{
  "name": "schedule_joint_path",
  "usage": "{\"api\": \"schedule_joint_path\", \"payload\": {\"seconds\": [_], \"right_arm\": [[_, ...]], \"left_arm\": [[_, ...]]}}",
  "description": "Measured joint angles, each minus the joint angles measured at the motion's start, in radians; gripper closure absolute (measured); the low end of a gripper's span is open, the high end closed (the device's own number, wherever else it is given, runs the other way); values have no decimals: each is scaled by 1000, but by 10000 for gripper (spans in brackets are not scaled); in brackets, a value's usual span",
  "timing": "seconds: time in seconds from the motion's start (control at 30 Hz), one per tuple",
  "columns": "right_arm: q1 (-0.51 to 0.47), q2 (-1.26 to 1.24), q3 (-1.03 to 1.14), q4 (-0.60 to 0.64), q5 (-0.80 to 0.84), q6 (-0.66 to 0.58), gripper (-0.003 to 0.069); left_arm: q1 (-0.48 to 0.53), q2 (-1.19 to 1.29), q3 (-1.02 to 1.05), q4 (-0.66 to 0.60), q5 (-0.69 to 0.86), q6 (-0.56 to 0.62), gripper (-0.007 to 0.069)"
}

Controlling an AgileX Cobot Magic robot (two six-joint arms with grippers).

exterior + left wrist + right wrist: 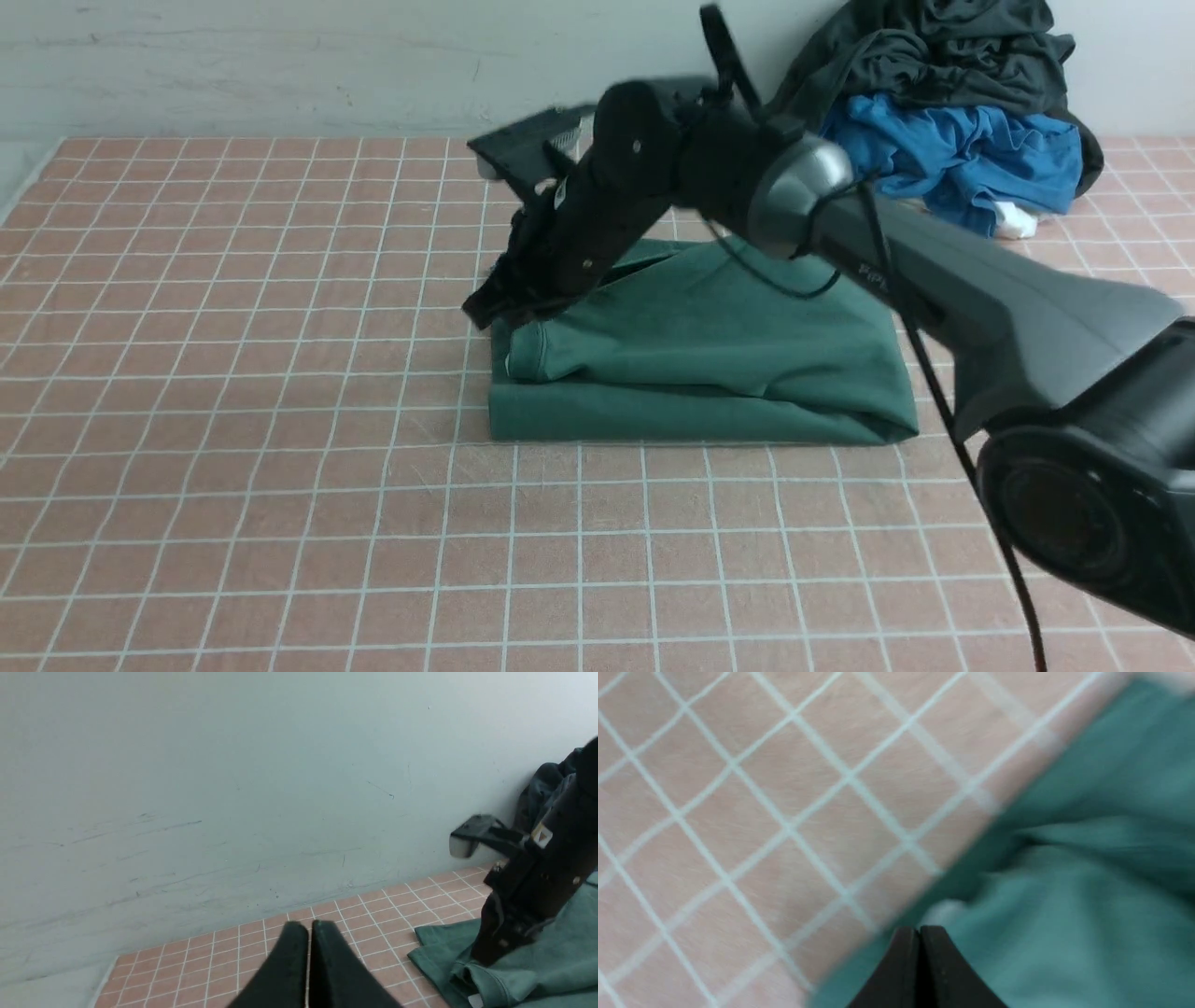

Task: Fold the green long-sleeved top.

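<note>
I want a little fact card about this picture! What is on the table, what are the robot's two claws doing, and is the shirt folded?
Table: pink tiled tabletop
Shirt: green top, lying in a folded rectangle in the middle
Right claw: right gripper, shut, above the top's left edge; whether it pinches cloth cannot be told
Left claw: left gripper, shut, holding nothing, away from the top
Other clothes: blue garment and dark grey garment, piled by the wall

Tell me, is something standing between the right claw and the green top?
Nothing visible does. The right claw is shut and raised above the left edge of the folded green top. Whether it pinches cloth cannot be told.
</note>
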Motion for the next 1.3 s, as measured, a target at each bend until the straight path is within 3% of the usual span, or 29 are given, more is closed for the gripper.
{"api": "schedule_joint_path", "payload": {"seconds": [0.13,0.3,0.5,0.6,0.73,1.03,1.3], "right_arm": [[-21,-127,-32,-185,78,67,673],[-84,-181,98,-211,77,130,673],[-98,-78,290,-50,-13,148,673],[-47,-21,310,73,-119,122,673],[27,-16,300,89,-178,60,673],[68,-238,165,-257,104,63,673],[68,-655,336,-331,137,97,673]], "left_arm": [[0,0,3,-1,-1,-16,627],[0,0,20,-3,-7,-19,627],[0,0,50,-3,-10,-20,627],[0,0,62,-5,-15,-26,627],[0,-8,62,-6,-15,-27,627],[0,-140,62,-5,81,-27,627],[-45,-180,62,-2,103,-27,627]]}}
